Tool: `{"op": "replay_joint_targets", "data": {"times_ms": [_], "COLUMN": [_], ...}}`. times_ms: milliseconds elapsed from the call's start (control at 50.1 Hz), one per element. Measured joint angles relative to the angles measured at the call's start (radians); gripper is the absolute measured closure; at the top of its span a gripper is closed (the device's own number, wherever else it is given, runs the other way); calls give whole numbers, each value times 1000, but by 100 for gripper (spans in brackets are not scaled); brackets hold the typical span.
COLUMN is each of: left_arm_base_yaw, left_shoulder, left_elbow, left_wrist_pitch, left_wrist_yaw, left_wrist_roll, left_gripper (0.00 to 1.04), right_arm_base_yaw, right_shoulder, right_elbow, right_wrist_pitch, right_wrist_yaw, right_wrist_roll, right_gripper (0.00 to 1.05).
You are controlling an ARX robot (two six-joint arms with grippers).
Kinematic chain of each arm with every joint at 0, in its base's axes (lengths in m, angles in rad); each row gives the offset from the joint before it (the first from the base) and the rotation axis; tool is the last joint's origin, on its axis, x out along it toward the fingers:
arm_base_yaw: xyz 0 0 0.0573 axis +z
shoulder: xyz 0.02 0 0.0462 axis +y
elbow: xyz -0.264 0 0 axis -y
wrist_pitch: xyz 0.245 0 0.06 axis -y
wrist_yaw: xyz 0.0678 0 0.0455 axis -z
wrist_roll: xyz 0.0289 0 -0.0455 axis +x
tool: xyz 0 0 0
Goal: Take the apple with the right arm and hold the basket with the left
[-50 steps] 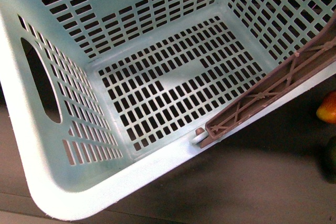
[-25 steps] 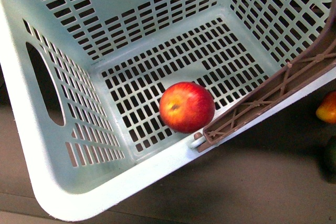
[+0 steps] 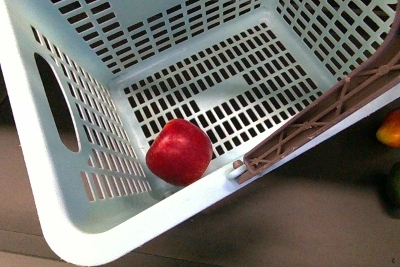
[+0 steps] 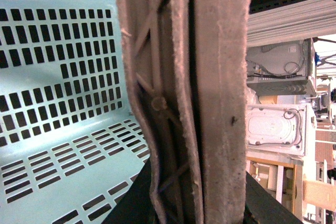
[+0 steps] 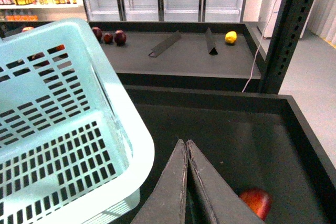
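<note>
One apple (image 3: 179,152) on basket (image 3: 94,236) floor, near corner, touching wall, beside handle (image 3: 325,114) pivot. Right gripper (image 5: 185,145) outside rim, over dark bin (image 5: 236,129), fingers (image 5: 176,182) pressed together, empty; apple lies across basket from it. Left gripper (image 4: 194,208) flanks handle; closure unclear.

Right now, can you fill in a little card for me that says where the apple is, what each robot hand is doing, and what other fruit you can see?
apple: inside the basket, on its floor, tucked into a corner
basket: pale green, slotted, holds only the apple
left gripper: closed on the brown handle
right gripper: shut, empty, outside the basket
other fruit: orange-red fruit and dark green fruit, both outside the basket
</note>
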State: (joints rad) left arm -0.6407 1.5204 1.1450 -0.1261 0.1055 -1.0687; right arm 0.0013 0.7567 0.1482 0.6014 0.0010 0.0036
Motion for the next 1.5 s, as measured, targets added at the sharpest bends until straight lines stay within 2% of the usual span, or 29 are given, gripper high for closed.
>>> {"op": "replay_joint_targets", "data": {"times_ms": [639, 779, 1038, 1497], "left_arm_base_yaw": [-1, -1, -1, -1], "left_shoulder": [0, 0, 0, 0], "left_elbow": [0, 0, 0, 0], "left_wrist_pitch": [0, 0, 0, 0], "left_wrist_yaw": [2, 2, -1, 0], "left_wrist_roll": [-2, -2, -1, -1], "left_gripper": [87, 87, 87, 87], "right_arm_base_yaw": [0, 0, 0, 0], "right_shoulder": [-277, -304, -430, -550], "right_elbow": [-109, -131, -131, -131], "right_wrist_pitch": [-169, -153, -275, -394], "right_wrist_yaw": [0, 2, 0, 0], "right_wrist_roll": [0, 0, 0, 0], "right_gripper": [103, 103, 103, 103]}}
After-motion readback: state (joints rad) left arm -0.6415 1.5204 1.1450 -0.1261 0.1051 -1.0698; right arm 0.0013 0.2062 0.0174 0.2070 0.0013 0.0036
